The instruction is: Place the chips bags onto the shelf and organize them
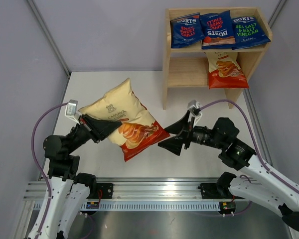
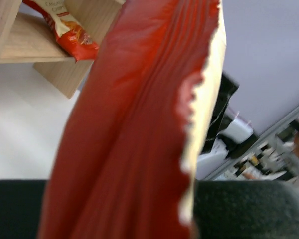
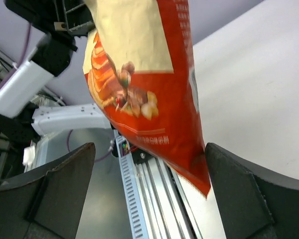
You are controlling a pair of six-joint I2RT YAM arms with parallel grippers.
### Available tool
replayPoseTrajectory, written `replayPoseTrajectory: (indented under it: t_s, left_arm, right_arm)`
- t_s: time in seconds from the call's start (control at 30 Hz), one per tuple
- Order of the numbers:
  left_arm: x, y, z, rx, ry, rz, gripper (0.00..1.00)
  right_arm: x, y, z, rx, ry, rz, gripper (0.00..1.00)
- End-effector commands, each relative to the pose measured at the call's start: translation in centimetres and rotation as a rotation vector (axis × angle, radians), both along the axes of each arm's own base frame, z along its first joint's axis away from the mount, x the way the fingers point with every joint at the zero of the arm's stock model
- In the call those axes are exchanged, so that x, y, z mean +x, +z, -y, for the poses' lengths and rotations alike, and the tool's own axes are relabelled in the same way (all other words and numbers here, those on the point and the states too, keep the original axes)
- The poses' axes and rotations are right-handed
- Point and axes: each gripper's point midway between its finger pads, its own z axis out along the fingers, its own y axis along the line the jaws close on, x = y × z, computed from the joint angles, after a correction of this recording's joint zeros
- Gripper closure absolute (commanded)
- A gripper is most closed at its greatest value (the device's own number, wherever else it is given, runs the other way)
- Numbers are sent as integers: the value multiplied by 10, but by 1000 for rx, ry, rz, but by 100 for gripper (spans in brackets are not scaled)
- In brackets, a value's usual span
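Here's the overhead view: the left claw (image 1: pixel 100 128) is clamped narrow on the side edge of a cream-and-red bag (image 1: pixel 124 117), which hangs in the air above the white table (image 1: pixel 104 82), left of centre in the frame and tilted, cream top up, red bottom towards the lower right. The right claw (image 1: pixel 163 138) stands wide at that red corner. In its own wrist view the dark fingers (image 3: pixel 55 194) sit far apart at the lower left and lower right, the bag (image 3: pixel 144 84) hanging between them and touching neither. The middle of the left wrist view is filled by the bag's red side (image 2: pixel 134 129).

Over in the upper right stands the wooden shelf (image 1: pixel 165 74). Three blue Burts bags (image 1: pixel 218 30) lie side by side on its top tier. A second cream-and-red bag (image 1: pixel 225 69) sits on the lower tier, its red end past the front edge.
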Motion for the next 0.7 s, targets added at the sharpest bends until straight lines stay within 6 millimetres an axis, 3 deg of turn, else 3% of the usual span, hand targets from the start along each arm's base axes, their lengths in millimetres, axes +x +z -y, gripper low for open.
replayPoseTrajectory:
  t_s: [0.0, 0.03, 0.13, 0.23, 0.4, 0.67]
  left_arm:
    - [5, 51, -19, -301, 79, -6, 92]
    - [13, 48, -24, -359, 104, -34, 92]
    - [8, 61, -33, -512, 72, -39, 92]
    - [12, 67, -45, -648, 77, -49, 92]
    - [12, 76, -50, -718, 87, -46, 98]
    - [25, 70, -41, -777, 80, -114, 99]
  right_arm:
    - [9, 20, 7, 218, -103, -56, 1]
    - [7, 22, 6, 301, -87, -40, 1]
    - [1, 30, 9, 498, -51, -75, 1]
    - [8, 34, 4, 566, -68, -125, 0]
    - [37, 23, -4, 594, -210, -189, 1]
    - [17, 66, -29, 733, -13, -111, 0]
